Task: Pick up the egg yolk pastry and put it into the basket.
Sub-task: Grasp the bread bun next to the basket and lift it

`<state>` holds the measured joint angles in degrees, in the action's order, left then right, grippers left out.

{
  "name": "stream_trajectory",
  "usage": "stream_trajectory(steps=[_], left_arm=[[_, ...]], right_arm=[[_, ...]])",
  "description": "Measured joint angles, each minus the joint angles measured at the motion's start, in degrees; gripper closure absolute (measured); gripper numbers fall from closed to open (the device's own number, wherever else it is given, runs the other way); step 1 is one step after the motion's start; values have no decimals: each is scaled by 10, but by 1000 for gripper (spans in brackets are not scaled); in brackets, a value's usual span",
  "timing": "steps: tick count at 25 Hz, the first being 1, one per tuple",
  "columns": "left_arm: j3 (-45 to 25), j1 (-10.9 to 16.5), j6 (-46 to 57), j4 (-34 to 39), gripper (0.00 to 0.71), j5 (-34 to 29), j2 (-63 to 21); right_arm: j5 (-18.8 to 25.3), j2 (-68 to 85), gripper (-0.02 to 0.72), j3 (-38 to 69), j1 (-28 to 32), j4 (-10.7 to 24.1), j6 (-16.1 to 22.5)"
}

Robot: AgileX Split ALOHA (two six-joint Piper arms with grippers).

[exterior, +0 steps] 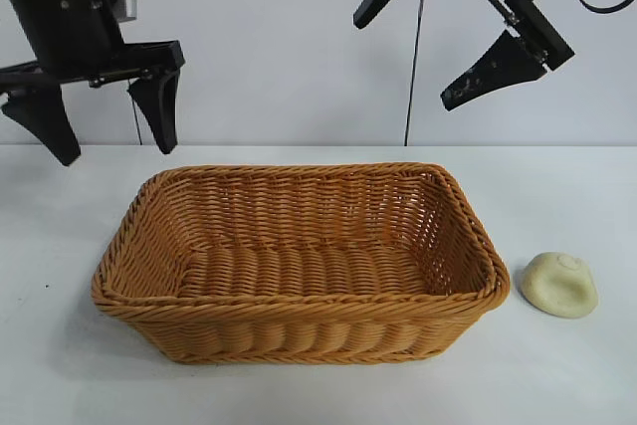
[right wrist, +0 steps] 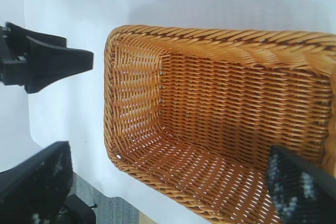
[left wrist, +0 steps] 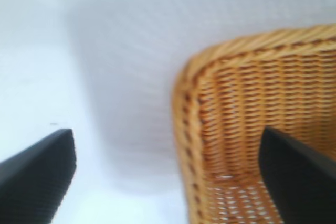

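The egg yolk pastry [exterior: 560,285], a small pale cream dome with a round dimple, lies on the white table just right of the basket [exterior: 299,172], outside it. The orange-tan wicker basket sits mid-table with nothing inside. My left gripper [exterior: 111,131] hangs open and empty above the table behind the basket's left end. The left wrist view looks past the open left gripper [left wrist: 168,182] at one basket corner [left wrist: 184,103]. My right gripper [exterior: 408,59] is raised high above the basket's back right, open and empty. The right gripper [right wrist: 168,182] looks down into the basket [right wrist: 210,35]. Neither wrist view shows the pastry.
White table [exterior: 60,345] all round the basket, with a white wall behind. The left arm's fingers [right wrist: 47,64] show beyond the basket in the right wrist view. A strip of grey floor [right wrist: 105,208] marks the table's edge there.
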<state>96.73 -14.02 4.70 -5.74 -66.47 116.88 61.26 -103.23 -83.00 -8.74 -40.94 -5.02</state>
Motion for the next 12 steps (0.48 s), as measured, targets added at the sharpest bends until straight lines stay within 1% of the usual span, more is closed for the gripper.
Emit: stream_trajectory(steps=[2, 5, 7, 12], left_arm=[[7, 4, 4, 31, 14, -11, -1], [8, 19, 4, 42, 14, -24, -1], [8, 36, -2, 42, 14, -26, -1], [8, 94, -21, 46, 14, -26, -1]], right_arm=[[-1, 0, 10, 0, 0, 0, 0], [-1, 0, 10, 0, 0, 0, 0], [-1, 0, 10, 0, 0, 0, 0], [-1, 0, 10, 0, 0, 0, 0]])
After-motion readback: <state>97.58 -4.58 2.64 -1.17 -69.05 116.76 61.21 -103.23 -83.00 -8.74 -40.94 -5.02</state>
